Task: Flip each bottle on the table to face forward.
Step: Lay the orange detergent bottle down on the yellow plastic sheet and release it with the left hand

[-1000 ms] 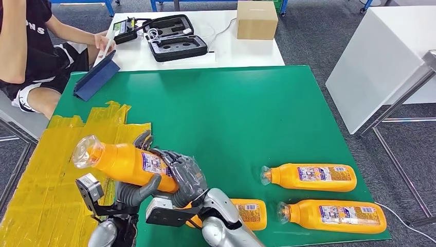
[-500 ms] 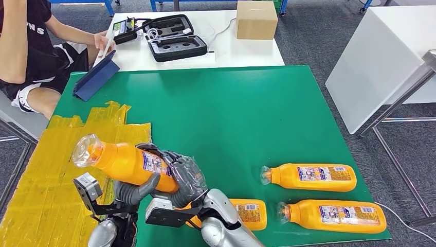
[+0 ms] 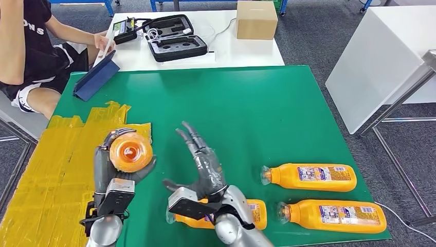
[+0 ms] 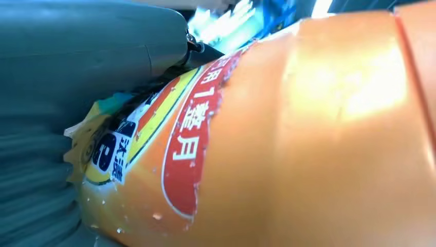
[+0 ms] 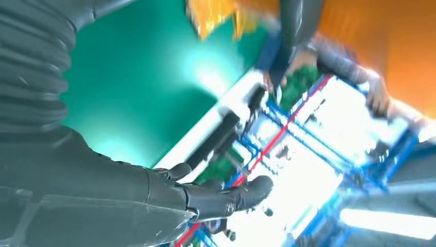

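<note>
The left hand grips an orange bottle above the yellow taped strip at the green table's left edge, its mouth towards the camera. The right hand is spread, holding nothing. Three bottles lie near the front right corner; mid-table lies bare

Seated person beside white bench carrying open black case, cardboard box; blue folder nearby.
</note>
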Robot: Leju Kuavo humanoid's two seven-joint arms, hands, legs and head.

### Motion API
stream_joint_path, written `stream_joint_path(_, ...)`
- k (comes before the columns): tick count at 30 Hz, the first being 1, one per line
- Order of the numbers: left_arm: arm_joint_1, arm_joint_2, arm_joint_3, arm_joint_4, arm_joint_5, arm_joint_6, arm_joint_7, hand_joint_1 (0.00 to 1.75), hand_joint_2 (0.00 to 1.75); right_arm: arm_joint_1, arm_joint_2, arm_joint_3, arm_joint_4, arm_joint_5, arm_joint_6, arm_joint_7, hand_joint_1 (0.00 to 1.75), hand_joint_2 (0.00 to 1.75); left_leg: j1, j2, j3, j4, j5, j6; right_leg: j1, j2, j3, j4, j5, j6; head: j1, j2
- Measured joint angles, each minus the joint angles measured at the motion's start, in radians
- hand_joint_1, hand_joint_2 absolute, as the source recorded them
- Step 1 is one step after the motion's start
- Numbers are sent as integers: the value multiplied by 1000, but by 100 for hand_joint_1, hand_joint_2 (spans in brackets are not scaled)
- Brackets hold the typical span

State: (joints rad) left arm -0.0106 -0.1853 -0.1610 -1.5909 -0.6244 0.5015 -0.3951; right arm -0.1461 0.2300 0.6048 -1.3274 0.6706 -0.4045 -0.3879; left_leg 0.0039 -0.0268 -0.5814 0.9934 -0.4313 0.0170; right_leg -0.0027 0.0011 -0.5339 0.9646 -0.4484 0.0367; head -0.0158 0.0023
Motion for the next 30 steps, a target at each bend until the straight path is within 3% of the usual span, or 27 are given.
stream_joint_path(5, -13, 32, 56, -13, -424, 92, 181, 175, 175, 46, -29, -72, -131, -5, -3, -9, 0, 175, 0, 0, 0, 0, 0, 0, 0, 0, 0, 0, 0, 0, 0, 0)
stream_joint_path(10, -45, 86, 138, 51, -735, -6, 406, 175, 175, 91, -51, -166, -249, -15, 19, -16, 0, 175, 0, 0, 0, 0, 0, 0, 0, 0, -1, 0, 0, 0, 0, 0)
stream_joint_path(15, -101, 129, 204, 190, -856, -107, 548, 175, 175, 117, -58, -223, -318, -10, 28, -16, 0, 175, 0, 1, 0, 0, 0, 0, 0, 0, 0, 0, 0, 0, 0, 0)
stream_joint_path(24, -173, 159, 256, 370, -909, -226, 627, 175, 175, 128, -58, -256, -359, -5, 36, -16, 0, 175, 0, 0, 0, 0, 0, 0, 0, 0, -1, 0, 0, 0, 0, 0)
stream_joint_path(25, -187, 163, 263, 405, -913, -241, 638, 151, 175, 128, -58, -257, -360, -5, 39, -15, 0, 175, 0, 0, 0, 0, 0, 0, 0, 0, 0, 0, 0, 0, 0, 0)
stream_joint_path(28, -237, 172, 284, 514, -915, -244, 651, 20, 175, 126, -58, -259, -361, -2, 46, -12, 0, 175, 0, -1, 1, 0, 0, 0, 0, 0, 1, 0, 0, 0, 0, 0)
stream_joint_path(29, -255, 173, 291, 548, -914, -233, 651, 0, 175, 124, -58, -260, -361, -1, 47, -11, 0, 175, 0, -2, 2, 0, 1, -1, 0, -1, 2, 0, 0, 0, 0, 0)
stream_joint_path(30, -271, 173, 298, 580, -913, -218, 648, 0, 175, 122, -58, -260, -361, -1, 47, -10, 0, 175, 0, -2, 2, 0, 1, -1, 0, -1, 3, 0, 0, 0, 0, 0)
